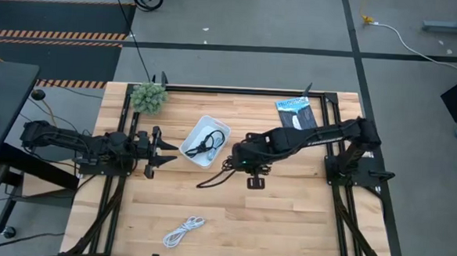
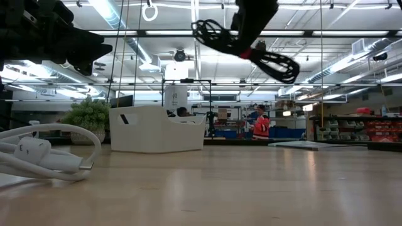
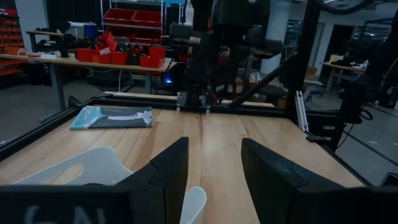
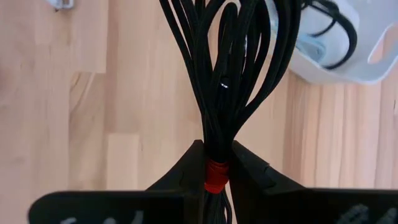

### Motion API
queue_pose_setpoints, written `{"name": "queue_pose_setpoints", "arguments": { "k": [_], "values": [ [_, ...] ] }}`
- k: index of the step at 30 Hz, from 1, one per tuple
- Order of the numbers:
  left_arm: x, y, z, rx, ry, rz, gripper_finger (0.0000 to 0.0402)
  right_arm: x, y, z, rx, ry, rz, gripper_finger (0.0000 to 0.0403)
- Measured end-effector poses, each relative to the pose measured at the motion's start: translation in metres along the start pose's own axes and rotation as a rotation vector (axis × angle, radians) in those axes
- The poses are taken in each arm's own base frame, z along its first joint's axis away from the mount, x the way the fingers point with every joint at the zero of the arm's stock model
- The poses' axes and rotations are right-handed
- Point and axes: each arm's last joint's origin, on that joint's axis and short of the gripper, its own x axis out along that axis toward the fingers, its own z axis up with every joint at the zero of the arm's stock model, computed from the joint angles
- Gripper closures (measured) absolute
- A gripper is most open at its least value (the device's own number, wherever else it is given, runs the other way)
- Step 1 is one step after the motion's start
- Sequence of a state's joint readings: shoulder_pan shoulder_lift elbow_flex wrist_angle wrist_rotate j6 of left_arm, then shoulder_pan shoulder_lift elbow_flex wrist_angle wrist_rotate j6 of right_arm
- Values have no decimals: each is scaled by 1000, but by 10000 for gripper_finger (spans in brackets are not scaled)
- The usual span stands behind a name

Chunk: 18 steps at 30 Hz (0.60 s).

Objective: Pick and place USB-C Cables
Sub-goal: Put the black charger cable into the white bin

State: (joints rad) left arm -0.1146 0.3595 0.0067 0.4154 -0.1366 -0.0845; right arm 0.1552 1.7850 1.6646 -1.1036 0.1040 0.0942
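My right gripper (image 1: 238,161) hangs over the table's middle, just right of the white tray (image 1: 187,148), and is shut on the black bundle with a red band (image 2: 251,47). The loose black cable (image 1: 210,143) lies inside that tray. The white cable (image 1: 182,231) lies coiled flat on the wood near the table's near edge; it also fills the left foreground of the low view (image 2: 38,157). My left gripper (image 1: 165,150) waits open just left of the tray, fingers (image 3: 171,171) level and pointing toward the right. My right gripper pinches the black bundle at its red band (image 4: 216,176) between the two fingers (image 4: 186,168), which come from above. The loops (image 4: 242,56) fan out beyond the fingertips. In the low view the bundle is lifted clear, high above the table, tilted.
A blue-and-white flat packet (image 1: 296,112) lies by the far right corner and a small green plant (image 1: 148,97) at the far left corner. Bare wood stretches along the table's near half. Black frame rails run along the table's edges.
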Motion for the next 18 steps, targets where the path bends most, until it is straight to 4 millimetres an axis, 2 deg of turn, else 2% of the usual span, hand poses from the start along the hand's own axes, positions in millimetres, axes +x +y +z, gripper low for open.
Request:
{"name": "queue_pose_setpoints", "arguments": {
  "k": [8, 18],
  "values": [
    [0, 0, 0, 0, 0, 0, 246, 27, -14, 15, -50, -41, 7, 350],
    [0, 0, 0, 0, -1, 0, 246, 37, -26, 29, -69, -138, -3, 350]
  ]
}}
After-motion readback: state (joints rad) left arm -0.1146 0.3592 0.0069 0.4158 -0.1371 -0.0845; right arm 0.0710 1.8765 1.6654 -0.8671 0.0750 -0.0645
